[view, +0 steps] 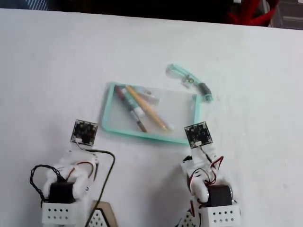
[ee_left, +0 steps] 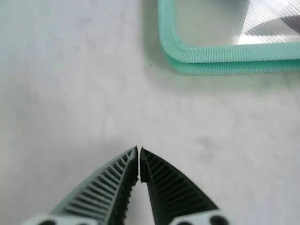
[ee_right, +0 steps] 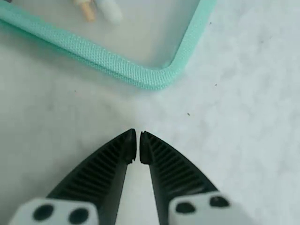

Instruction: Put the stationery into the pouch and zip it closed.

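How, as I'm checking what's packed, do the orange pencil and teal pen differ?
The orange pencil lies within the pouch's teal border; the teal pen lies on the table beyond its corner. The pencil is orange, the pen pale teal with a dark section. Both lie flat, slanting alike.

**Left arm** (view: 71, 177): white moulded shell around a black servo block (view: 61, 191). The base plate (view: 59, 213) is white, pierced by rows of small dark holes. A black cable (view: 112, 166) runs along its side, with thin red wires close by. A square black circuit board (view: 85, 131), dotted with small pale components, sits at the wrist.

**Right arm** (view: 208, 182): same white shell, black servo and perforated base, with red and white wiring and a second board (view: 198, 134).

**Left gripper** (ee_left: 138, 151) and **right gripper** (ee_right: 137, 135): dark tapering fingers with ribbed inner faces, on white mounts with dark round screw holes.
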